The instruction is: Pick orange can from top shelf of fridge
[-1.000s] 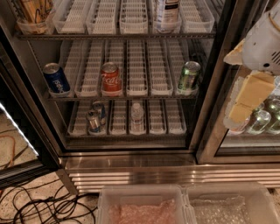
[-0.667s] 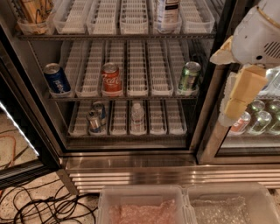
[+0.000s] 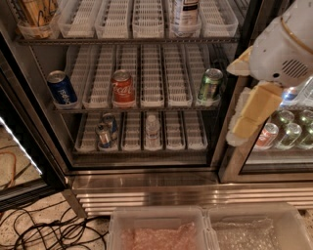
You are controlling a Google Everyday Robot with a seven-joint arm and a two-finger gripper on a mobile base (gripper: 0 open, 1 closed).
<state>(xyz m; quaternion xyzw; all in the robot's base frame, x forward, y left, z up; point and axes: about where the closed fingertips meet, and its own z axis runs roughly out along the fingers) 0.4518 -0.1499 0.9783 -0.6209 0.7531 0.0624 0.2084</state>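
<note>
The fridge (image 3: 146, 168) stands open before me. Its top shelf (image 3: 132, 40) carries white slotted trays and a clear tub (image 3: 35, 27) at the far left. An orange-tan can with dark markings (image 3: 34, 10) stands in that tub, cut off by the frame's top edge. My gripper (image 3: 246, 128) hangs from the white arm housing (image 3: 283, 49) at the right. It is in front of the fridge's right door post, level with the middle shelf, well right of and below the tub.
Blue cola can (image 3: 62, 88), red cola can (image 3: 122, 88) and green can (image 3: 210, 84) stand on the middle shelf. A white bottle (image 3: 185, 13) is on the top shelf. Small cans (image 3: 105, 131) stand lower. Cables (image 3: 49, 229) lie on the floor; two clear bins (image 3: 161, 227) are in front.
The arm and gripper have moved left, from the right edge toward the fridge's right door post. The cans and shelves have not moved.
</note>
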